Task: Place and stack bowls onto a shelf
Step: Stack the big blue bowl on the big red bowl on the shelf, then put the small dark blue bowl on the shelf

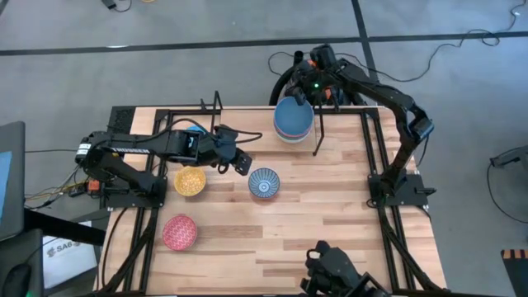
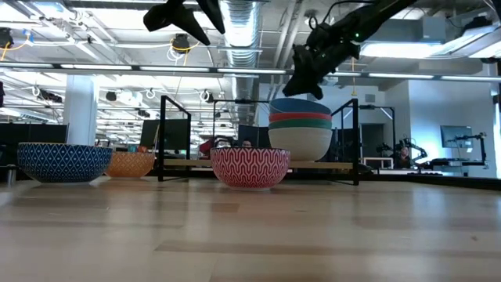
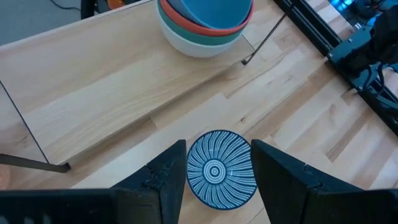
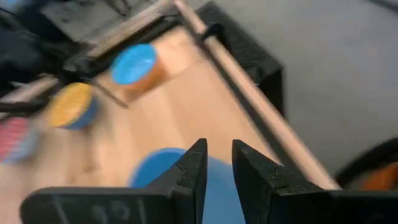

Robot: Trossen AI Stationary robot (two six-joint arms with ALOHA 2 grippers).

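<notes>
My right wrist view is smeared with motion — the yellow bowl (image 4: 71, 104) and a red patch cut by the picture's edge are only blurs. From overhead, the right hand (image 1: 304, 92) covers part of the bowl stack (image 1: 293, 122), so I cannot tell how many bowls sit in it. In my left wrist view the stack's upper part is cropped — and the patterned bowl (image 3: 221, 169) is partly behind my fingers (image 3: 168, 180).

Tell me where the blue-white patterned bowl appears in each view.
High view: blue-white patterned bowl at table centre, below the stack of bowls.
Low view: centre, on the table.
Left wrist view: bottom centre, between the left pincer fingers, seen from above.
Right wrist view: I cannot find it.
Shared landmark: the stack.
</notes>
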